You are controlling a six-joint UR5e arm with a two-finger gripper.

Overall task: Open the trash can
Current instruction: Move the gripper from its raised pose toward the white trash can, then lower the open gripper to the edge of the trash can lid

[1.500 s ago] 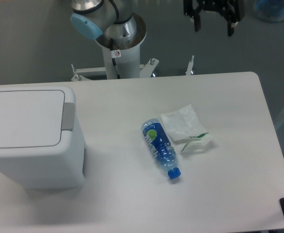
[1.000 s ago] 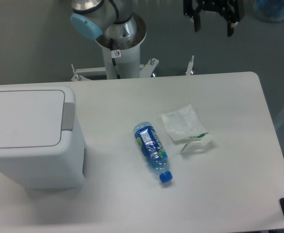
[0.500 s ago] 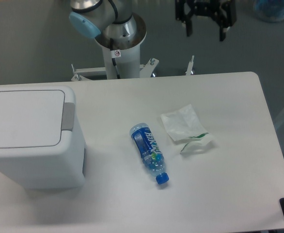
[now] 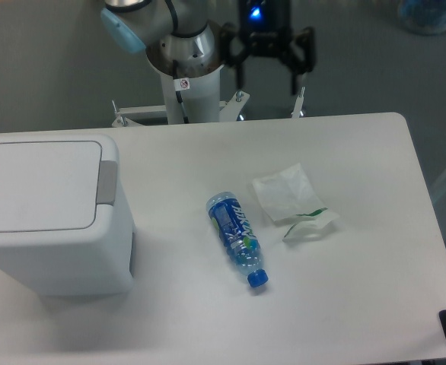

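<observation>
The trash can (image 4: 44, 217) is a large white boxy bin at the left edge of the table, its flat lid (image 4: 36, 185) down and a grey push tab (image 4: 107, 182) on the lid's right side. My gripper (image 4: 269, 80) hangs open beyond the table's far edge, near the top centre, fingers pointing down with nothing between them. It is far from the trash can, up and to the right of it.
A blue-labelled plastic bottle (image 4: 237, 237) lies on its side mid-table, cap toward the front. A crumpled white wrapper (image 4: 291, 199) lies just right of it. The arm's base column (image 4: 185, 76) stands behind the table's far edge.
The gripper has moved left and down toward the table's far edge. The bottle rolled left earlier and has now rolled back slightly right.
</observation>
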